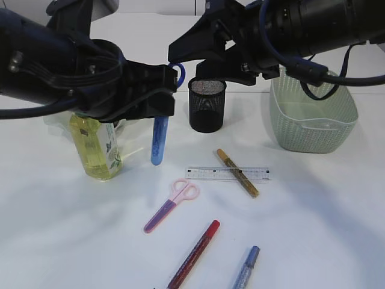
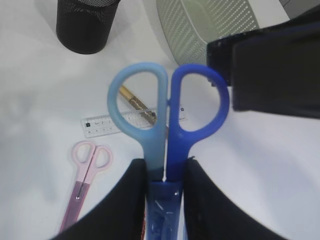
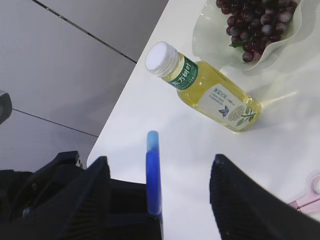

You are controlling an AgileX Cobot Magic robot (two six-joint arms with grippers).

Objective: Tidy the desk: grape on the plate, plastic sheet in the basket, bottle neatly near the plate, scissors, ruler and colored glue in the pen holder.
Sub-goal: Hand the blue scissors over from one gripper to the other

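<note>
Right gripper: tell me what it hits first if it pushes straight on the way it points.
Probably the blue scissors: their handle stands edge-on between the open fingers of the right gripper, held up by the left gripper. Beyond lie bare table and the yellow bottle, though depth is unclear.

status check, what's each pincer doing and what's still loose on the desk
Left pincer shut on blue scissors, right pincer open around them. Pen holder empty-looking. Pink scissors, ruler, glue pens still loose.

White table (image 1: 337, 241): bottle (image 1: 96, 147), pen holder (image 1: 207, 104), basket (image 1: 313, 114), ruler (image 1: 204, 173).
</note>
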